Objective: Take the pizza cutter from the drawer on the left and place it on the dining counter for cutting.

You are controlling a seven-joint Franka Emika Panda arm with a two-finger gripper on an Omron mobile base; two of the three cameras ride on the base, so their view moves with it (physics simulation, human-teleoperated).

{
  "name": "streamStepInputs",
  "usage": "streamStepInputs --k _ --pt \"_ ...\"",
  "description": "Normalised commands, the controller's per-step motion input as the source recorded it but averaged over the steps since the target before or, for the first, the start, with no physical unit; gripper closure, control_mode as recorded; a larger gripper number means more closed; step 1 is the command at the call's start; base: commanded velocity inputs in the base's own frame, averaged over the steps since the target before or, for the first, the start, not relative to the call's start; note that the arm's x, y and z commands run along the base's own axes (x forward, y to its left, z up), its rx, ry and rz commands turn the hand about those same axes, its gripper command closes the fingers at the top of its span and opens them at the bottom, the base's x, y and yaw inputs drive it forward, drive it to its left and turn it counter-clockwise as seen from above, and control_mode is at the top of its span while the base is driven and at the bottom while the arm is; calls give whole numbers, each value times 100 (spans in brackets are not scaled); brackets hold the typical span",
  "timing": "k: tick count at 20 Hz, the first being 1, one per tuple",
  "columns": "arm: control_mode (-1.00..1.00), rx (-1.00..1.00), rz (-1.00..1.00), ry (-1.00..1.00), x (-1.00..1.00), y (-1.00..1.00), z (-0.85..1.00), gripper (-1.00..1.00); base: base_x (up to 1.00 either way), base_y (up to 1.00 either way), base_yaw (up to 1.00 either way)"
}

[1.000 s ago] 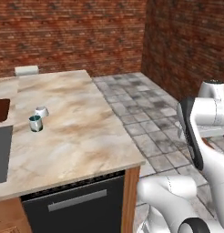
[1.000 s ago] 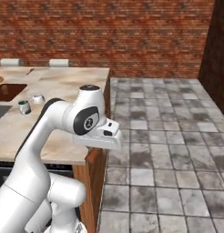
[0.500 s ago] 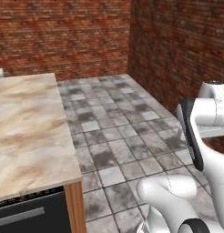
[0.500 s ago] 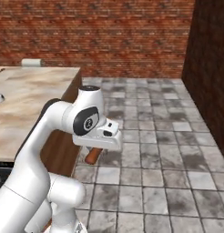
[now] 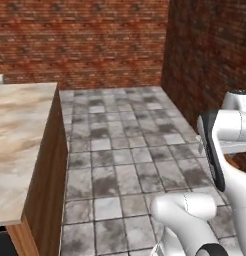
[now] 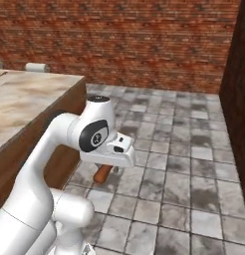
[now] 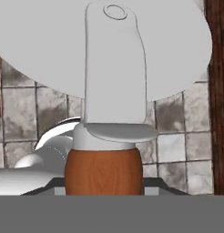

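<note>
The pizza cutter [image 7: 104,170] sits nearest, its thick wooden handle clamped between the part-open jaws of the gripper [image 6: 105,171], steel blade pointing away. It looks stiff and fairly light; the wood should grip well, the blade being slick and sharp. It hangs over the tiled floor [image 6: 194,164], right of the bench [image 5: 20,145]. I see no containers in these views

Three cameras: two behind the arm, one on the hand.
Both base views share the tiled floor [image 5: 120,165] and brick wall [image 6: 134,40]; hand view sits close against the pizza cutter [image 7: 109,113].
</note>
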Motion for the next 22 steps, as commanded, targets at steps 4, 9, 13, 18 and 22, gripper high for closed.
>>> streamStepInputs --k 4,9,13,18,22 --pt "100 0 0 0 0 0 0 100 68 -95 51" --pt "100 0 0 0 0 0 0 100 79 -77 57" --pt "100 0 0 0 0 0 0 100 87 -73 58" --pt "100 0 0 0 0 0 0 100 90 -77 56" --pt "100 0 0 0 0 0 0 100 94 -82 53"
